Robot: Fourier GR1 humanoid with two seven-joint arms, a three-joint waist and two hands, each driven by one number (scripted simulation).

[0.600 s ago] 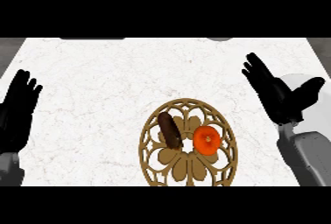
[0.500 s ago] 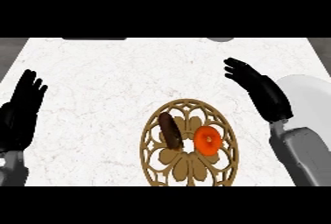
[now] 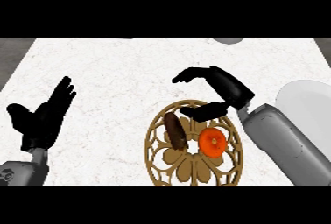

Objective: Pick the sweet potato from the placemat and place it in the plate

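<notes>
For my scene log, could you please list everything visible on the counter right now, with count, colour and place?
Placemat: one, tan openwork round mat, lower centre of the counter.
Sweet potato: one, dark brown, lying on the placemat's left half.
Orange fruit: one, orange, on the placemat, right of the sweet potato.
Plate: one, white, at the right edge, partly hidden by the right forearm.
Pale round object: one, whitish, cut off at the counter's far edge; cannot tell what it is.
Counter: one, white marbled top.
Left hand: one, black, open, resting at the left.
Right hand: one, black, open, above the placemat's far rim.
</notes>
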